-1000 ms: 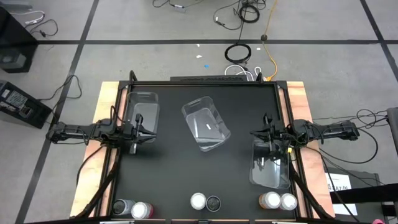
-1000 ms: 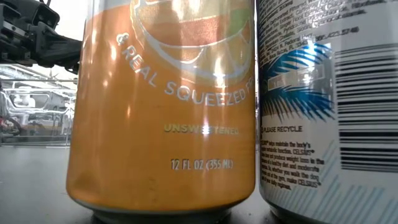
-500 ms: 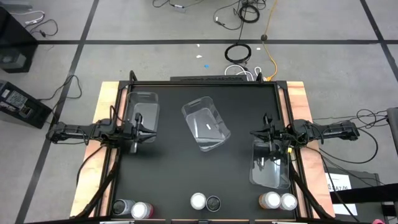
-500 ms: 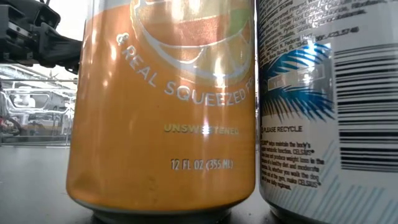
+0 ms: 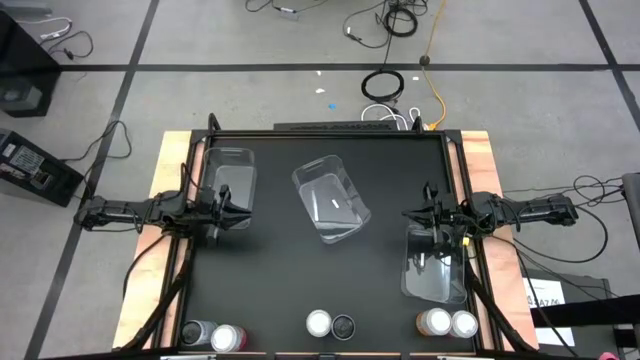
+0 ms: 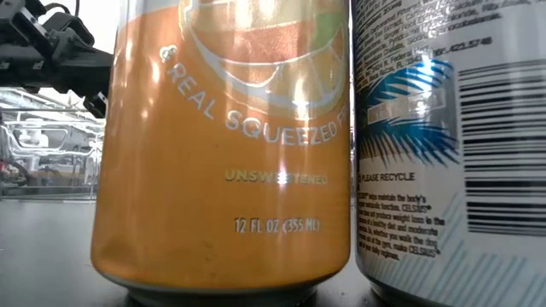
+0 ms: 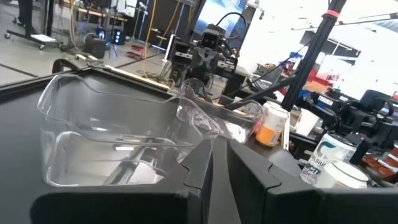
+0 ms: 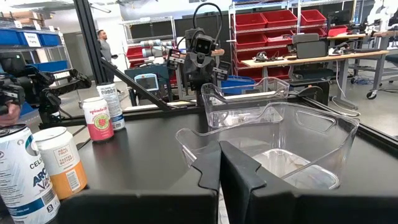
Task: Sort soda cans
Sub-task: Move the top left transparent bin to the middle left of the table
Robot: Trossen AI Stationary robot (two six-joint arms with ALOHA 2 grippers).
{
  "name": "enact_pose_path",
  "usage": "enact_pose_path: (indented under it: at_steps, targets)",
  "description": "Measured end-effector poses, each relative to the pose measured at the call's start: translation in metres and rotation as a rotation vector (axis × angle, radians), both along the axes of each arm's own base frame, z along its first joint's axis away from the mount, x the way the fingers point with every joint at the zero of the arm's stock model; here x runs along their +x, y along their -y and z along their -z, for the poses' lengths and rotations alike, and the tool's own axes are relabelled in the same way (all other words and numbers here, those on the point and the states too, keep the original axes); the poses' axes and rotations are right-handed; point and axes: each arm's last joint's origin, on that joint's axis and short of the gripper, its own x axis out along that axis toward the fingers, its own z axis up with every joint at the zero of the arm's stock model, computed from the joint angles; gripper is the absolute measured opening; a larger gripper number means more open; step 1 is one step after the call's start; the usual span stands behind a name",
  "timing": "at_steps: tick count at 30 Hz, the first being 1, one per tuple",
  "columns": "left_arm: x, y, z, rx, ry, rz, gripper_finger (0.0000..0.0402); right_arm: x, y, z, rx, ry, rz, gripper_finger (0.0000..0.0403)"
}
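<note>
We count six soda cans (image 5: 318, 323) standing along the near edge of the desk (image 5: 290, 270), in three pairs: one pair at the left corner, one in the middle, one at the right. We count three clear plastic bins (image 5: 330, 200): one at the left, one tilted in the centre, one at the right. Two dark arms (image 5: 130, 211) reach in, one from each side.

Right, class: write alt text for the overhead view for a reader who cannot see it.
Six soda cans stand in three pairs along the black table's near edge. Three clear bins lie empty farther back, with the shut left gripper and right gripper beside the outer two.
</note>
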Motion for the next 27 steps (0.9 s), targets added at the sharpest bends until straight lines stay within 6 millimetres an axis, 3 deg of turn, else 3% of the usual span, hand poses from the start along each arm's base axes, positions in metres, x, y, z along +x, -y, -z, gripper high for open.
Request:
enact_pose_path:
  at_steps: [18,24,27]
  targets:
    - [0.000,0.001,-0.001,-0.003,0.007,0.025,0.0059,0.000,0.000,0.000,0.000,0.000,0.000,0.0000]
    - [-0.005,-0.001,-0.026,-0.009,0.078,-0.019,0.0059,0.000,0.000,0.000,0.000,0.000,0.000,0.0000]
    - [-0.009,-0.003,-0.041,0.040,0.005,-0.069,0.0059,0.000,0.000,0.000,0.000,0.000,0.000,0.0000]
